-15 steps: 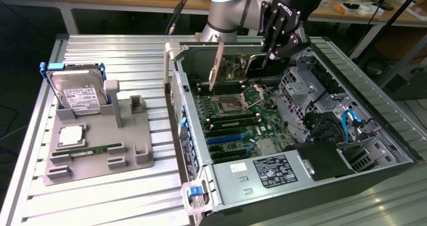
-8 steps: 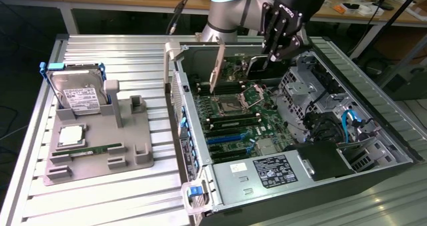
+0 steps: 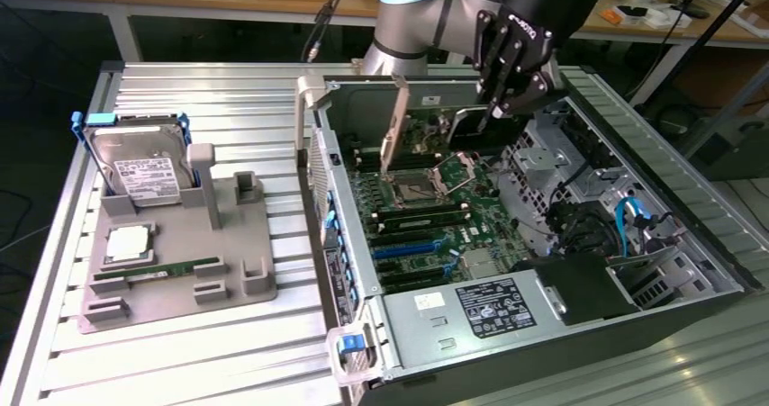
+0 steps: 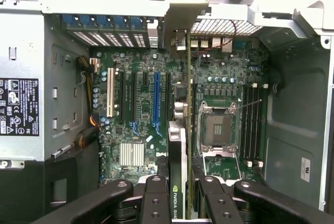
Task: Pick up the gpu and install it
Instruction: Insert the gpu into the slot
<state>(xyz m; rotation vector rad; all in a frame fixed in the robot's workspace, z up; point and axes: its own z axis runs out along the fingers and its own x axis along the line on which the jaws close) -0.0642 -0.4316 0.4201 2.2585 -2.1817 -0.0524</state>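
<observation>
Black two-finger gripper (image 4: 177, 185) is clamped on the gpu (image 4: 177, 145), a thin black card with a green board edge, one finger (image 4: 156, 195) on each face. The card stands on edge inside the open grey computer tower case (image 3: 673, 244), over the green motherboard (image 4: 135, 125), between the long blue expansion slot (image 4: 155, 96) and the empty silver processor socket (image 4: 216, 125). Its far end reaches toward the perforated rear wall of the case. Whether its lower edge sits in a slot cannot be told. At the exterior view's left, a grey moulded holder (image 3: 234, 275) on the slatted metal table (image 3: 180, 370) carries a silver hard drive with white label (image 3: 144, 167) and a narrow green memory stick (image 3: 168, 269).
</observation>
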